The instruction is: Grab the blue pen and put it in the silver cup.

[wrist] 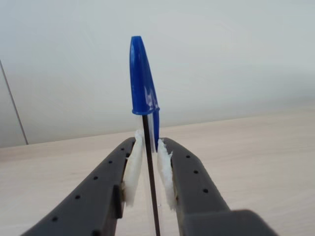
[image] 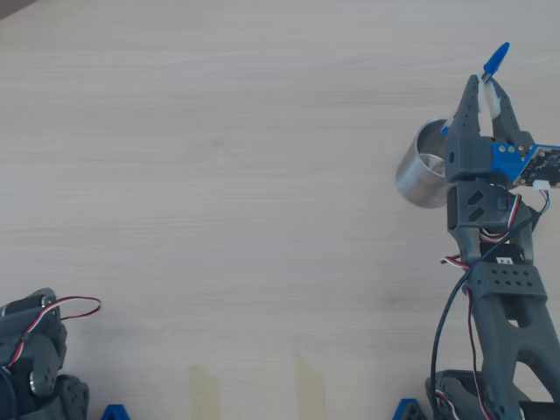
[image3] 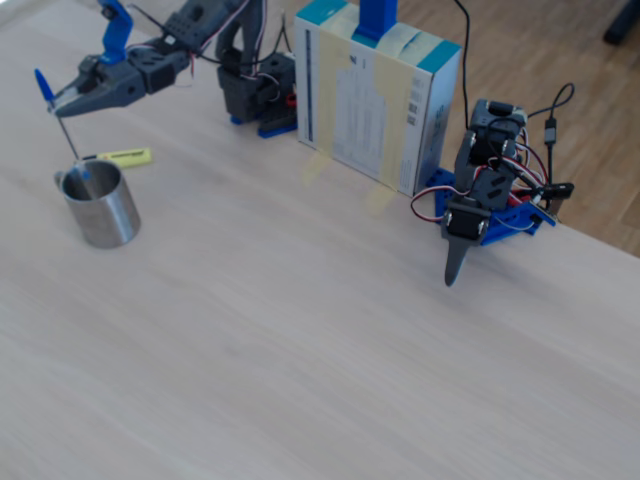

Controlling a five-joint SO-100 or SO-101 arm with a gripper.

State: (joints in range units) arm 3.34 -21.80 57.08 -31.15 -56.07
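The blue pen (wrist: 142,78) stands upright between my gripper's (wrist: 147,143) white pads (wrist: 132,167), cap upward, with the jaws shut on its clear barrel. In the overhead view the gripper (image: 486,87) hovers over the right rim of the silver cup (image: 418,179), and the blue cap (image: 495,59) sticks out beyond the fingertips. The fixed view shows the gripper (image3: 60,103) above the cup (image3: 105,220). There the pen (image3: 66,135) slants down, and its lower end reaches the cup's mouth by the handle side.
A yellow highlighter (image3: 125,157) lies on the table just behind the cup. A second arm (image3: 480,200) rests folded at the far side, also seen in the overhead view (image: 31,350). A tall box (image3: 375,90) stands between the two arm bases.
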